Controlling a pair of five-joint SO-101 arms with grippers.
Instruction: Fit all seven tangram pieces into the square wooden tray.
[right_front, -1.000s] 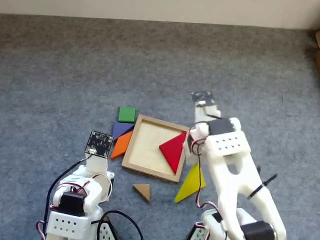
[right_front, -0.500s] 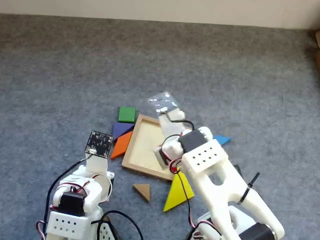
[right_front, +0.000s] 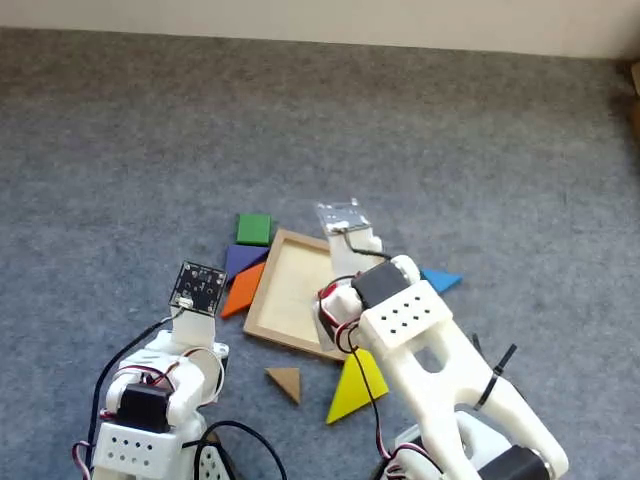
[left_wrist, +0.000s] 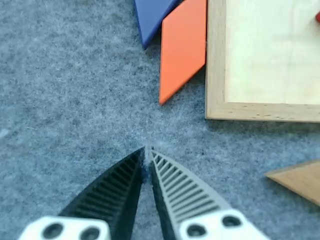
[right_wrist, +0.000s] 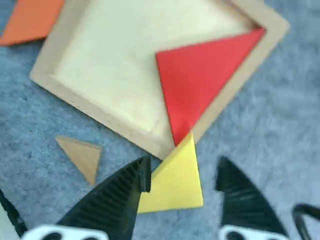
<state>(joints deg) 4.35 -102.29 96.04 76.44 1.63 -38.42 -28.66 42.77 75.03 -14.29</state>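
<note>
- High view: the square tray (right_front: 258, 305) is recorded on the grey worktop (right_front: 150, 150). A green square (right_front: 253, 228), a dark blue piece (right_front: 238, 260) and an orange piece (right_front: 242, 292) lie along its left side. A wooden triangle (right_front: 286, 382) and a yellow triangle (right_front: 355, 390) lie on its near side, and a light blue triangle (right_front: 441, 280) to its right. The right arm (right_front: 400, 320) is extended over the tray.
- Left wrist view: the left claw (left_wrist: 147, 152) is noted closed and empty, near the orange piece.
- Right wrist view: the right claw (right_wrist: 182, 175) is noted open over the yellow triangle, whose tip touches the tray rim. A red triangle (right_wrist: 200, 80) lies inside the tray, its long side against one wall.
</note>
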